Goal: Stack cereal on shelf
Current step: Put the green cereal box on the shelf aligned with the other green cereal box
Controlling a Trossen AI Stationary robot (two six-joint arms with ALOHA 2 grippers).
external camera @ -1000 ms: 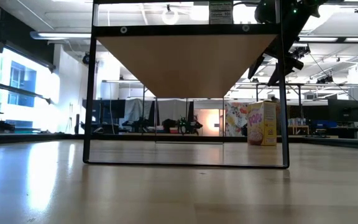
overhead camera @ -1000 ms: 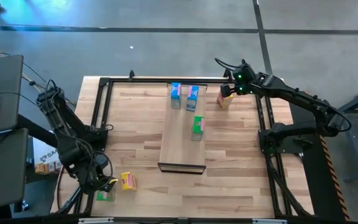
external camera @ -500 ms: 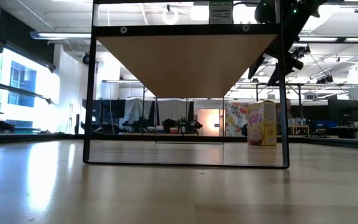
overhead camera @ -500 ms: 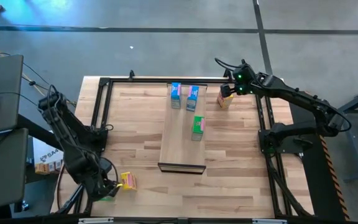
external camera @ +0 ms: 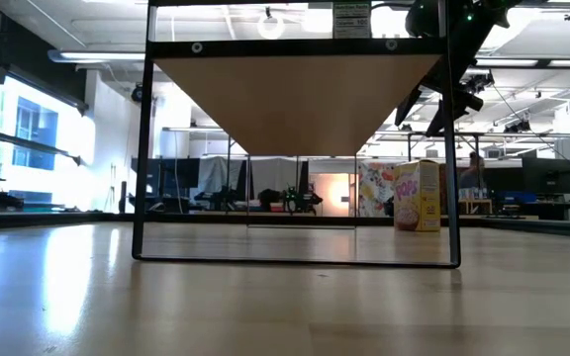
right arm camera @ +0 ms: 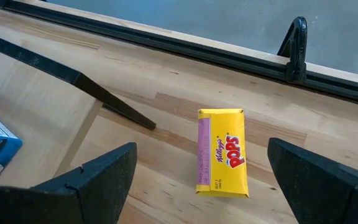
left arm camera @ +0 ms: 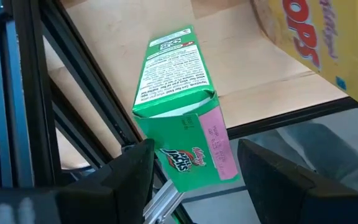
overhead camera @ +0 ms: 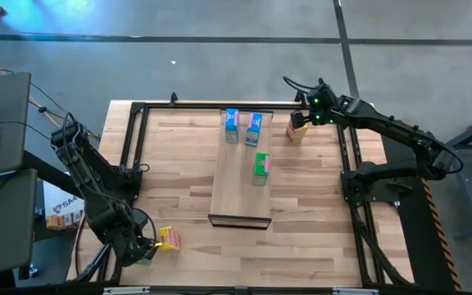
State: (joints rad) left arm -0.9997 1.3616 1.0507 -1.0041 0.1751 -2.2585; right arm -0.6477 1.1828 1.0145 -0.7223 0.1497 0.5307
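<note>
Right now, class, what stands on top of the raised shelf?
Three cereal boxes stand on the shelf: two blue boxes at its far end and one green box nearer the middle. In the low view the board hides all but part of one.

**Four cameras, one worktop**

The high view looks straight down on the whole worktop (overhead camera: 187, 156). The low view sits at worktop level, facing the room. The left wrist view is close on a green box (left arm camera: 182, 106); the right wrist view hangs higher over a yellow box (right arm camera: 222, 152), shared with the low (external camera: 417, 195) and high views (overhead camera: 297, 129).
</note>
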